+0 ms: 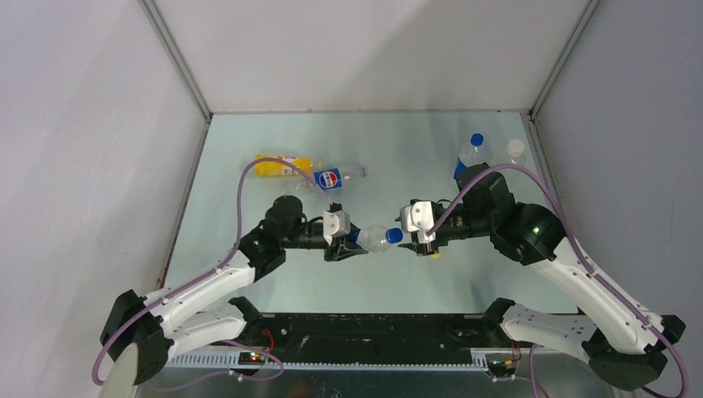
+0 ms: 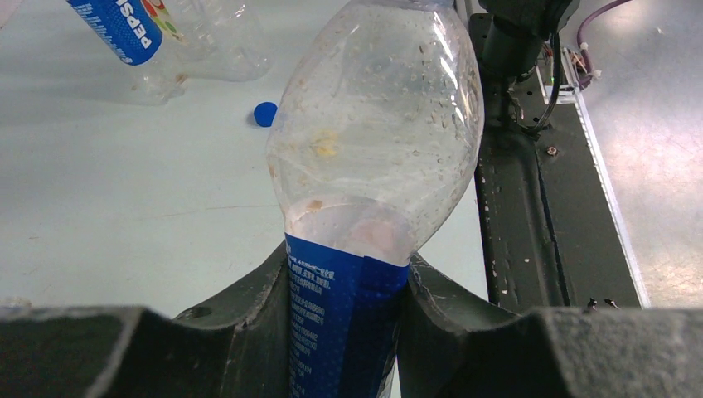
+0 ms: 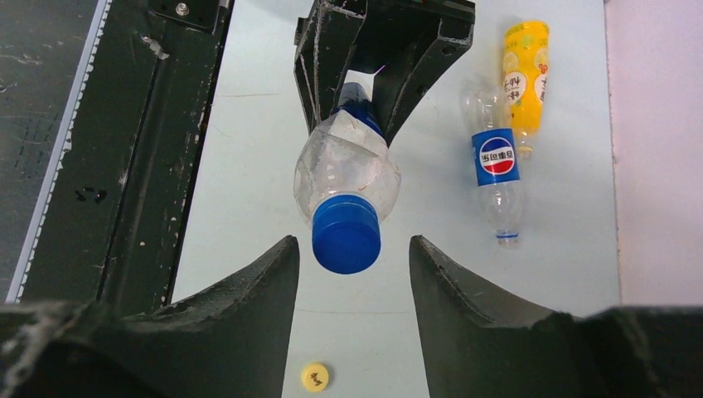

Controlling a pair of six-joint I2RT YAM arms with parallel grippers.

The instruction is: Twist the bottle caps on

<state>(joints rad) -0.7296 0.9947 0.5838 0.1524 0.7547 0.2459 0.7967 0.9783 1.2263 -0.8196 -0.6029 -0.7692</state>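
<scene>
From above, the two arms bend inward so their wrists lie level and face each other over the pale table (image 1: 249, 141). Between them is a clear plastic bottle with a blue label (image 1: 373, 239), held on its side above the table. The left gripper (image 1: 346, 243) is clamped on the labelled lower part of this held bottle. The blue screw cap (image 1: 394, 235) sits on its neck and points at the right gripper (image 1: 420, 242). The right wrist camera shows more: the right fingers (image 3: 249, 290) stand apart on either side of that cap without touching it. It also shows a small yellow cap (image 3: 315, 377) lying on the table under the held bottle's cap end. Only the left wrist camera shows a small loose blue cap (image 2: 264, 114) on the table, to the left of the held bottle's shoulder in that view. Beyond the held bottle, on the far side, a yellow-orange plastic bottle (image 1: 280, 166) and a second clear Pepsi bottle (image 1: 340, 177) lie side by side, touching or nearly so. Far right of the held bottle, an upright blue-capped bottle (image 1: 474, 153) stands partly behind the right arm. Next to it is a clear unlabelled bottle with a white cap (image 1: 516, 151).
</scene>
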